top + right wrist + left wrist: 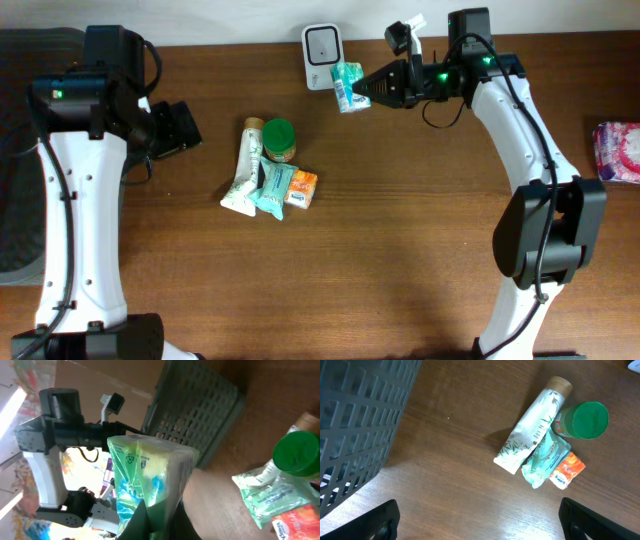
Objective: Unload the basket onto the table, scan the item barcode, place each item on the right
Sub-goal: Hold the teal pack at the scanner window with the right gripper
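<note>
Beside scanner [322, 45], right claw [360, 92] pinches green packet [346, 78]; left claw [480, 522] spread wide, fingertips [375, 522] cropped.

I record the packet [150, 475] in my right fingers [140, 525] as green and yellow with blue print. The counter [400, 250] is brown woodgrain; the tube [530, 432] white with green leaves; the lid [590, 420] green; the basket [360, 420] grey lattice.

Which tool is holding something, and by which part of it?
The right tool pinches the green packet at one end; the left tool holds nothing.
</note>
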You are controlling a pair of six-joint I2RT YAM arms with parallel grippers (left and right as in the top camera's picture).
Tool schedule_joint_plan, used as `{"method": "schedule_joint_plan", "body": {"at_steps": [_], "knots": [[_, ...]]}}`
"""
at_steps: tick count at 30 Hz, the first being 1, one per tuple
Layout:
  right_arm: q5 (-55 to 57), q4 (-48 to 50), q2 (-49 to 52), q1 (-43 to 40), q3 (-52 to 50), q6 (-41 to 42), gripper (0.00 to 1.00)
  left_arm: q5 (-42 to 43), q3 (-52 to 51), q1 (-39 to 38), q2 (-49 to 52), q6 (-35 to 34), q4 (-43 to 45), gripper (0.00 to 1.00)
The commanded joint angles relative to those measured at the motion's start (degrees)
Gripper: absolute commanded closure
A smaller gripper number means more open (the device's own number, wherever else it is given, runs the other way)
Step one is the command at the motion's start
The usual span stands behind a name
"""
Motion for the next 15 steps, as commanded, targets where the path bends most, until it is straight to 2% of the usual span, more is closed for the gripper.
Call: {"method": "schedule_joint_plan", "body": {"at_steps": [1,3,5,7,10,15], "knots": [[9.88,0.13,0.02,1.68,-0.15,0.02,0.96,-0.44,-0.02,0.11,-1.03,-0.48,-0.04,0.01],[16.74,0.2,0.02,3.39,-0.15,1.36,0.96,-0.46,-0.02,0.11,-1.03,-0.48,-0.07,0.01],[17.33,0.79,0.02,4.39,-0.15,1.36,0.96,-0.46,-0.02,0.11,-1.03,-0.48,-0.04,0.01],[13.42,1.79,0.02,4.42,-0.15,1.33,0.96,-0.46,-0.02,0.11,-1.03,-0.5,-0.04,0.01],[1.03,6.47,0.02,2.23,-0.15,1.38,0.96,-0.46,-0.02,0.11,-1.03,-0.48,-0.07,0.01],[-2.4,6.43,0.02,-1.25,-0.15,2.93,0.96,-0.46,-0.02,0.11,-1.03,-0.48,-0.04,0.01]]}}
